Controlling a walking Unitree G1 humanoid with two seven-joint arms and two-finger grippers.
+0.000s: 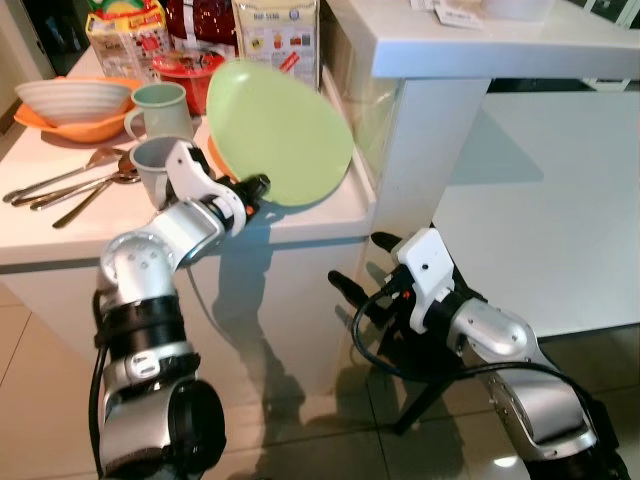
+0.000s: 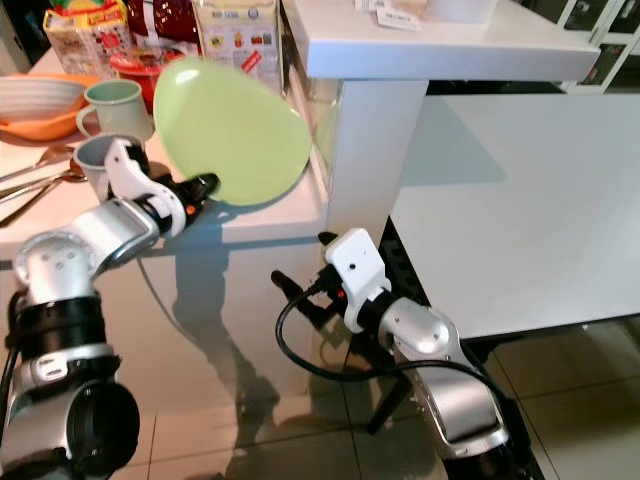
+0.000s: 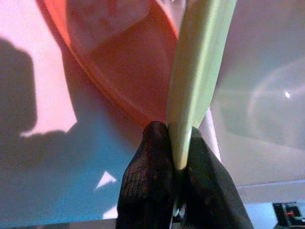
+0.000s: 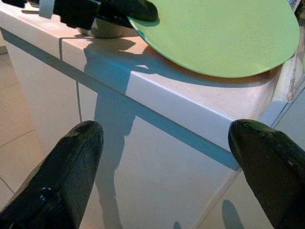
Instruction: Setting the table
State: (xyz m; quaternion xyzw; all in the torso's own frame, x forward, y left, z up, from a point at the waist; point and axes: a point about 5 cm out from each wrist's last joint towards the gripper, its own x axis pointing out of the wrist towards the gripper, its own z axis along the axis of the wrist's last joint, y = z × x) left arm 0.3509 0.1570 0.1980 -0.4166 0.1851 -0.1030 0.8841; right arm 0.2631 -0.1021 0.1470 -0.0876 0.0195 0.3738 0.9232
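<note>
Food packages stand at the counter's back edge, a second box beside them (labels unreadable). White upper shelf carries small papers. Tiled floor below.

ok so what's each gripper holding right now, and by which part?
The left gripper pinches the green plate by its lower rim, tilted up off the counter. The right gripper hangs open below the counter, holding nothing.
</note>
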